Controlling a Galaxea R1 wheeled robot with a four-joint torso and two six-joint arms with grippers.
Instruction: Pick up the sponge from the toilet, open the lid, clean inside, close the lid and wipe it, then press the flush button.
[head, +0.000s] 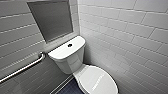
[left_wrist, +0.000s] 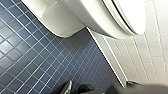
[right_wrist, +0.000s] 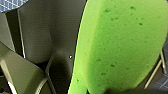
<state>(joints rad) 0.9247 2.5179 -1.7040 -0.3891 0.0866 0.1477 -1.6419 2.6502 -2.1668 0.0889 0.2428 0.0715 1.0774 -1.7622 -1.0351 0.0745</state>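
The white toilet (head: 67, 55) stands in the corner, and its oval lid (head: 98, 79) is down. The small dark flush button (head: 69, 45) sits in the middle of the tank top. Close up in the right wrist view is the bright green sponge (right_wrist: 120, 45), with my right gripper (right_wrist: 111, 90) shut on it. The left wrist view looks from low down at the underside of the toilet bowl (left_wrist: 72, 17) and the lid's rim (left_wrist: 130, 13). My left gripper (left_wrist: 76, 88) is open over the floor and holds nothing.
A steel grab bar (head: 25, 66) runs along the grey tiled wall on the left. A grey recessed panel (head: 51, 18) hangs above the tank. White wall tiles (head: 130, 37) close in on the right. Dark blue floor tiles (left_wrist: 37, 57) lie beside the bowl.
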